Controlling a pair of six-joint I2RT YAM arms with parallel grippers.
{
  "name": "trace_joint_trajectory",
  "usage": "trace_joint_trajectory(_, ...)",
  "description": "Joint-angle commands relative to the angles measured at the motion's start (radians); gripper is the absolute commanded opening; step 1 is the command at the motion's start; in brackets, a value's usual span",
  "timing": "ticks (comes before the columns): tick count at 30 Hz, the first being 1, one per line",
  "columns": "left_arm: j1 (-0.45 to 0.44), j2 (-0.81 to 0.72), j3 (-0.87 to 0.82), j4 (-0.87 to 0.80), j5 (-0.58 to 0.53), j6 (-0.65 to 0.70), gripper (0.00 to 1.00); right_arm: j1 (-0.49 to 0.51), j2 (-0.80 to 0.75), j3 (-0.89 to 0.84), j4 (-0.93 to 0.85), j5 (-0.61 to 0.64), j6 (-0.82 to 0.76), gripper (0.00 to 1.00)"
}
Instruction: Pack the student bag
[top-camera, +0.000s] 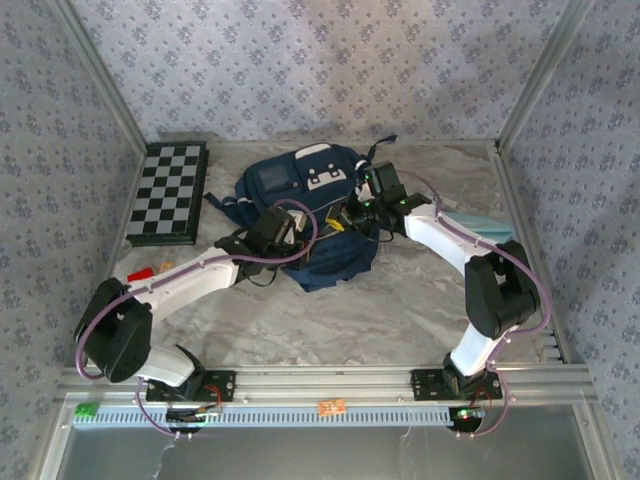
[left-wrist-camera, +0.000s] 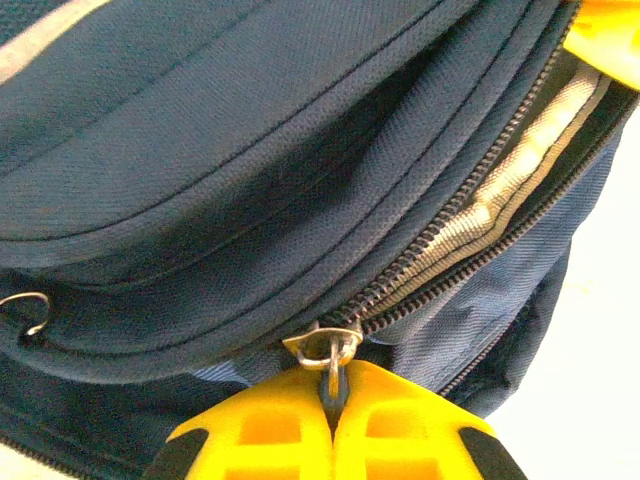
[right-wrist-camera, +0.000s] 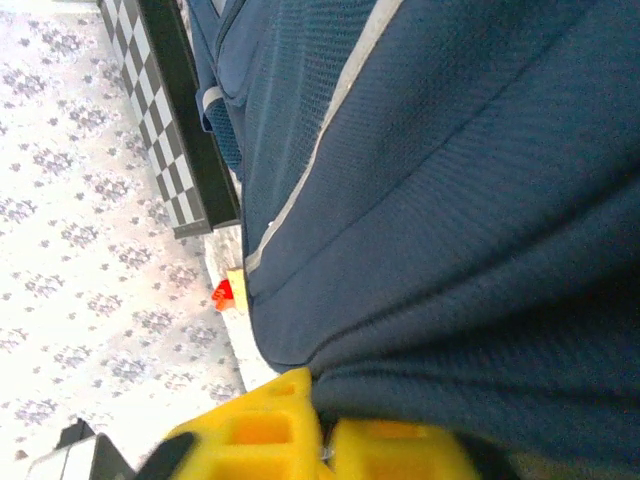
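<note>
In the top view, only the left fingertips are hidden by the wrist and cables where the two arms meet over the student bag (top-camera: 285, 185), and a light-blue pouch (top-camera: 478, 226) is partly covered by the right arm. In the left wrist view, the bag is cut off on every side. The bases of the left gripper (left-wrist-camera: 333, 388) are cropped by the lower edge, and a second yellow finger (left-wrist-camera: 608, 38) is cut off by the upper right corner. A small metal ring (left-wrist-camera: 25, 310) is half lost at the left edge. In the right wrist view, the fingertips of the right gripper (right-wrist-camera: 322, 442) are overlapped by dark fabric and blurred. They are pressed together, but it cannot be told whether cloth is caught between them. A chessboard (right-wrist-camera: 170, 130) and a red block (right-wrist-camera: 222, 292) are seen beyond the bag, both only in part.

The left fingers are closed on the metal zipper pull (left-wrist-camera: 330, 350), which is pinched between their tips. The bag lies directly ahead of them and touches them. Its zipper (left-wrist-camera: 450, 240) runs away up and to the right of the tips, parted enough for pale lining to be seen. The front panel is folded above and to the left. For the right fingers, the bag lies immediately above and ahead, draped over their tips.
</note>
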Motion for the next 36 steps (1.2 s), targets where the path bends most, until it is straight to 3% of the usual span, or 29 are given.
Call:
trace_joint_trajectory(1,0.042,-0.075,-0.025,-0.034,-0.087,-0.013,0.00,-0.001,-0.035,-0.006,-0.026,0.064,-0.009,0.00)
trace_joint_trajectory(6,0.214,-0.121,-0.110,-0.038,-0.055,-0.079,0.00,0.016,-0.095,-0.087,-0.009,0.057,0.033,0.00)
trace_joint_trajectory(10,0.320,-0.099,-0.083,-0.078,-0.045,-0.107,0.00,0.046,-0.149,-0.159,0.035,0.079,0.087,0.00)
trace_joint_trajectory(14,0.313,-0.122,-0.096,-0.012,0.028,-0.089,0.00,0.061,-0.136,-0.149,0.045,0.100,0.098,0.00)
trace_joint_trajectory(20,0.397,-0.133,-0.102,-0.128,-0.130,-0.156,0.00,0.033,-0.188,-0.130,-0.037,0.114,0.047,0.00)
trace_joint_trajectory(27,0.479,-0.057,-0.128,0.044,-0.160,-0.161,0.00,-0.002,-0.191,-0.161,-0.029,0.062,0.036,0.00)
trace_joint_trajectory(36,0.442,-0.133,-0.181,0.054,-0.044,-0.092,0.00,0.021,-0.166,-0.088,-0.071,0.008,-0.052,0.00)
